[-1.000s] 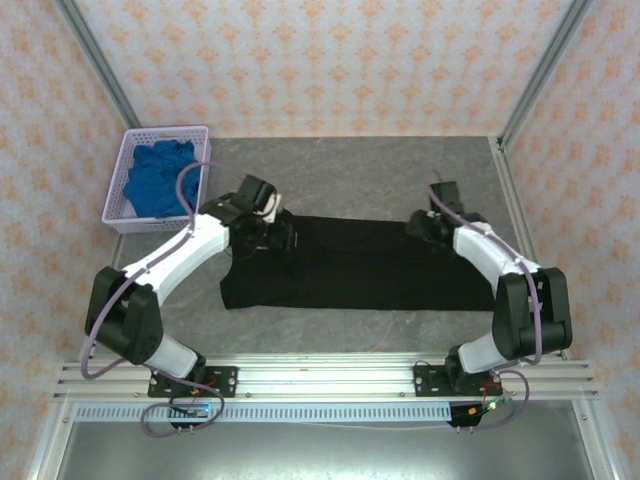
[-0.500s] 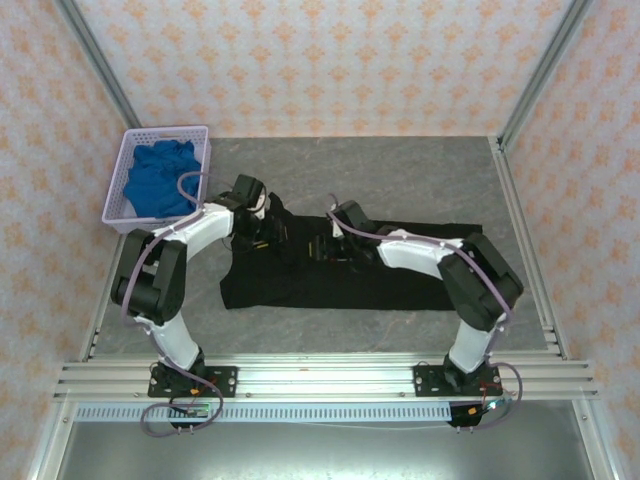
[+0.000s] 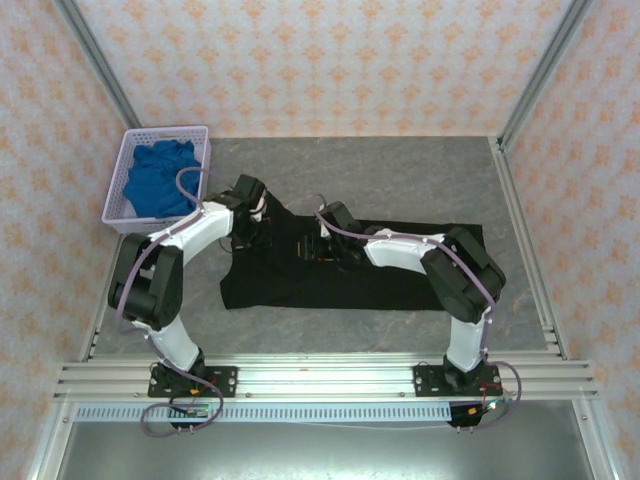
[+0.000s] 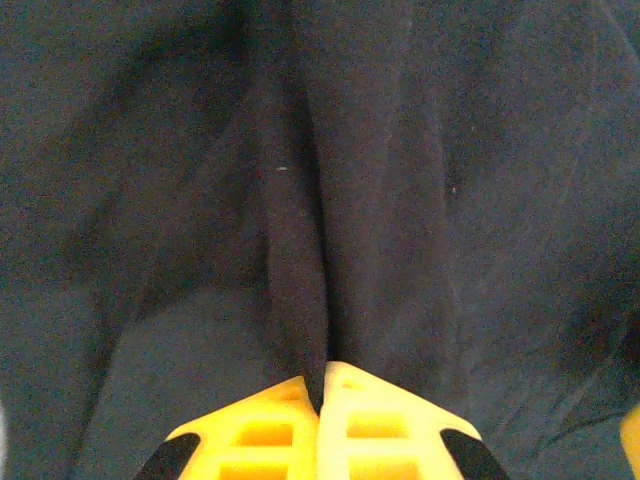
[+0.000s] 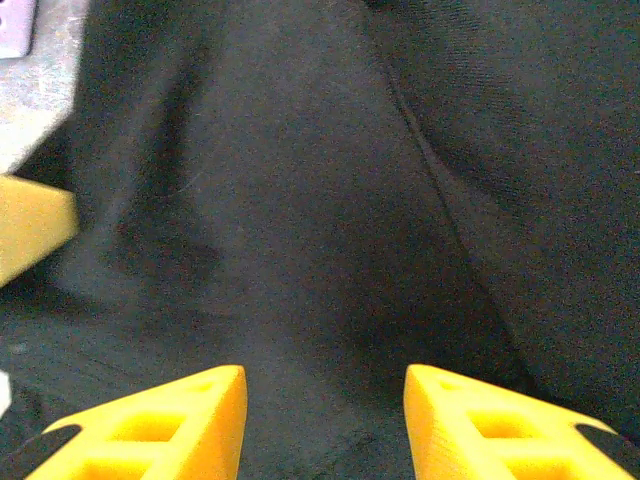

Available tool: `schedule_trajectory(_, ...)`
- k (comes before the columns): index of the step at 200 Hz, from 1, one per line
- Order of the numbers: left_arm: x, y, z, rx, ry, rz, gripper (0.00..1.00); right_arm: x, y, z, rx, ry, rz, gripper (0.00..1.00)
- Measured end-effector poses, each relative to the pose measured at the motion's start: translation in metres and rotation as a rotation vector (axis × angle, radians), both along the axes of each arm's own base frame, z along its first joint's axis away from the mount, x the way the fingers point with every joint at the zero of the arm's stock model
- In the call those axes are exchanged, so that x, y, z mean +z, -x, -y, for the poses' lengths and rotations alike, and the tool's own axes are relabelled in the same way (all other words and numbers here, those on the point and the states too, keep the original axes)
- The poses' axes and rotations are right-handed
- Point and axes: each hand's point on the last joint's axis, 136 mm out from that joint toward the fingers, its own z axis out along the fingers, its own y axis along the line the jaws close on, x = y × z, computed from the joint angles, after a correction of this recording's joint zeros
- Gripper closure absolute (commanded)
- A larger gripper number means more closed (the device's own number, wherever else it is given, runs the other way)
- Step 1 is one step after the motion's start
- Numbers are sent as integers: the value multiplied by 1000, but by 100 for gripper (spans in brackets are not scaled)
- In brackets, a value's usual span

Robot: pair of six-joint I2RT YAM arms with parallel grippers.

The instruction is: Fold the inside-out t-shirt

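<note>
Now: black t-shirt (image 3: pixel 350 280) spread flat on surface (image 3: pixel 400 170), just right of lavender basket (image 3: pixel 165 131). Left gripper (image 4: pixel 322 375) on shirt corner nearest basket, jaws pinched shut on raised ridge of cloth. Right gripper (image 5: pixel 322 378) slightly farther from basket, jaws half apart over fabric, holding nothing. Judgement: right should pinch same fold layer, then both lift level. Neck tag, graphic not findable. Layers inside pinch hidden.
</note>
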Motion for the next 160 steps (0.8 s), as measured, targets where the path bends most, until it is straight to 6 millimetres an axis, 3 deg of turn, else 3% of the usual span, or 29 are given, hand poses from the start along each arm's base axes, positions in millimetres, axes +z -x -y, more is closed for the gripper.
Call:
schedule_trajectory(32,24,8,7,-54,-99,17,94,-5,-1,9,-13,35,-7,54)
schedule_trajectory(63,19,22,-2,-90,-205,-40,60,3,-5,18,-29,43,6,54)
schedule_trajectory(82,11,26,-15,-101,-280,-81,48,11,-7,23,-34,52,28,54)
schedule_trajectory(122,16,23,-27,-93,-319,-70,43,17,-6,31,-21,92,58,53)
schedule_trajectory(160,20,1,-48,21,-246,13,35,18,-4,29,4,96,65,49)
